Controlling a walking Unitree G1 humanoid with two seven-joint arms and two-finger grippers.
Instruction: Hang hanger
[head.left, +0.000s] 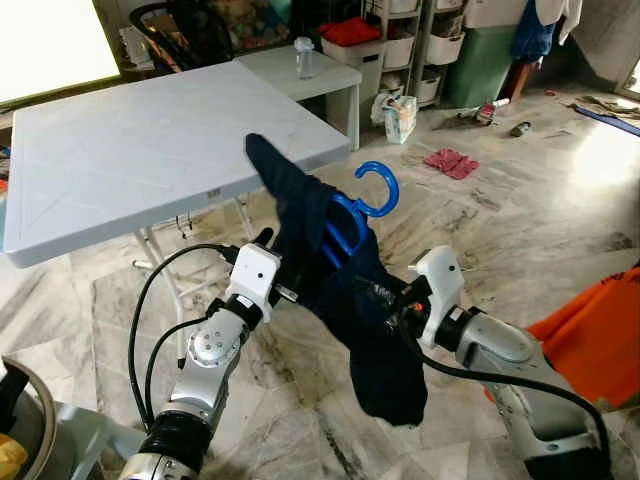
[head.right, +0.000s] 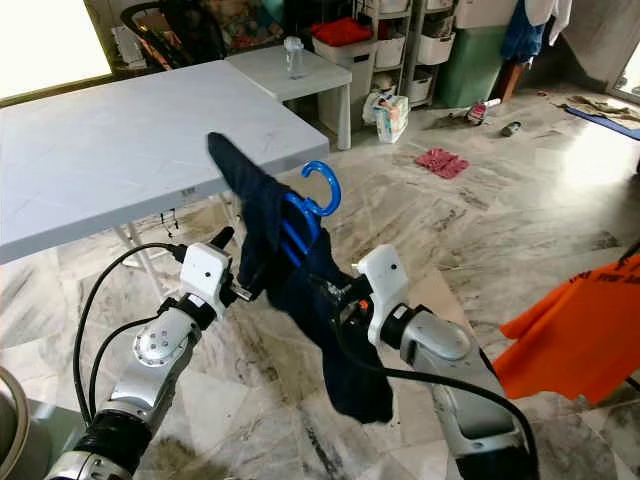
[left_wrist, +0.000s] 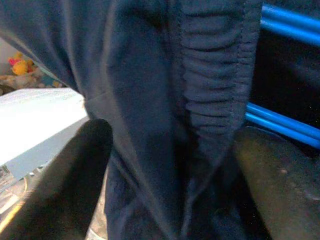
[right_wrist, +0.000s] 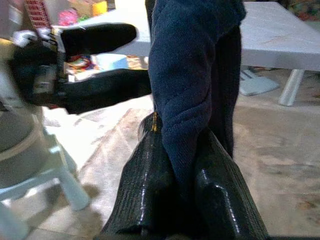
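Navy cloth is what your right jaws have hold of. Your right gripper (right_wrist: 175, 200) has its jaws pinched shut on a fold of the dark blue garment (head.left: 375, 330), the two black fingers (right_wrist: 220, 200) pressing the fabric from either side. Your left gripper (left_wrist: 170, 165) has its jaws spread to either side of the garment's ribbed hem; the cloth fills the gap, but you cannot tell whether the fingers (left_wrist: 70, 170) actually squeeze it.

Take the garment as your landmark. It hangs in the air between your two arms, one end sticking up past the left gripper, the other end drooping below the right gripper toward the marble floor (head.left: 560, 200). The blue hanger (head.left: 365, 200) is wrapped inside it, with the bars running through the cloth and the hook poking out above it, curling over to the right.

Behind the garment and to its left stands the grey folding surface (head.left: 150, 160). A smaller white surface (head.left: 330, 80) sits further back, carrying a clear bottle (head.left: 304, 57). Off to the garment's right hangs an orange cloth (head.left: 595, 335), and a pink rag (head.left: 450, 161) lies on the floor well behind it.
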